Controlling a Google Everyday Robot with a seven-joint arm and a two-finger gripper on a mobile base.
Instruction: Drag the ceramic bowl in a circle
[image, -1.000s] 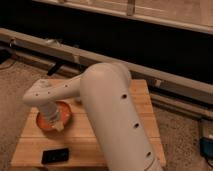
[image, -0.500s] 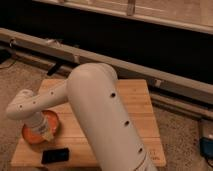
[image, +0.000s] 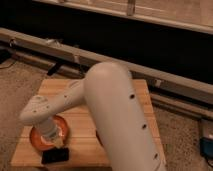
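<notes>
Near the front left corner of the desk (image: 115, 137) we list one ceramic bowl (image: 37, 138): orange-red, wide, shallow, glossy inside, resting on the wooden top close to the left edge. Over it we note the gripper (image: 54, 140), reaching down into the bowl from the wrist of the white arm (image: 112, 107); whether the jaws are wide, narrow or closed on the rim we cannot tell, since the wrist hides them. Just in front of the bowl, at the front edge of the desk, we record one small flat black object (image: 55, 156), lying apart from the bowl's rim or barely beside it. Large white arm segment crosses the middle of the desk toward the front right corner. Beyond the back edge we note a long pale rail (image: 165, 80) on rough flooring
</notes>
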